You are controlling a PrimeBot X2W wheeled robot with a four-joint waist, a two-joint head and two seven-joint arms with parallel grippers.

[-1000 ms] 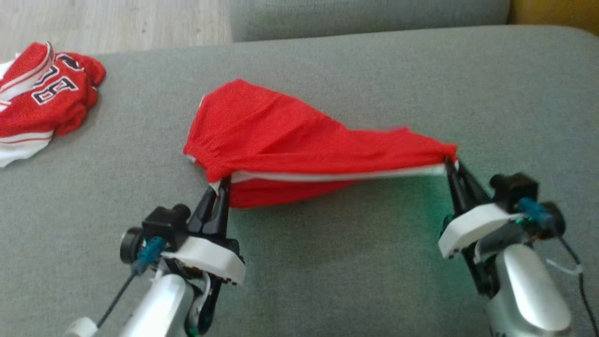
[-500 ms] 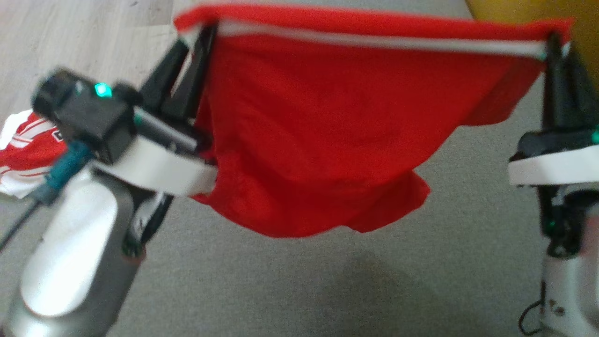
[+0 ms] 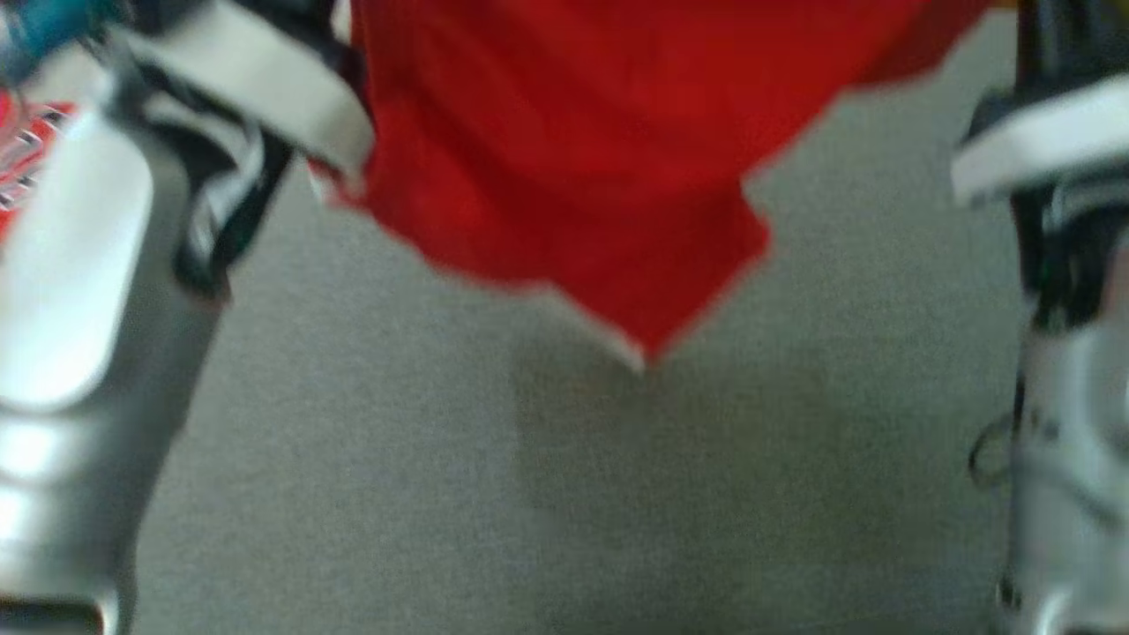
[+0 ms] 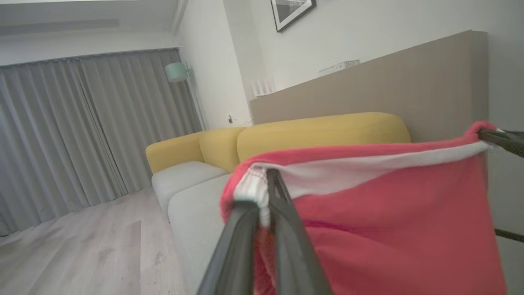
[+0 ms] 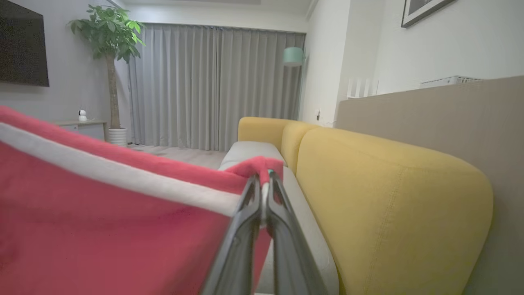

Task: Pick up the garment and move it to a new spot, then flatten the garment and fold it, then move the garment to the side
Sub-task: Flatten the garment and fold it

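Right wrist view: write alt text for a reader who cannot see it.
The right gripper pinches a corner of the red garment, whose white-striped edge stretches to the left. A yellow sofa back stands to the right, grey curtains and a potted plant behind.

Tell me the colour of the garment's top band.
White band on red fabric garment; clearest in left wrist view.

2 grippers are counted (left gripper (image 4: 265, 180), right gripper (image 5: 264, 177)). 2 clothing items: red garment (image 3: 547, 132), striped jersey (image 3: 22, 145) far left. 1 plant (image 5: 108, 37), 1 lamp (image 5: 293, 56) & 1 framed pic (image 4: 291, 12) are seen.
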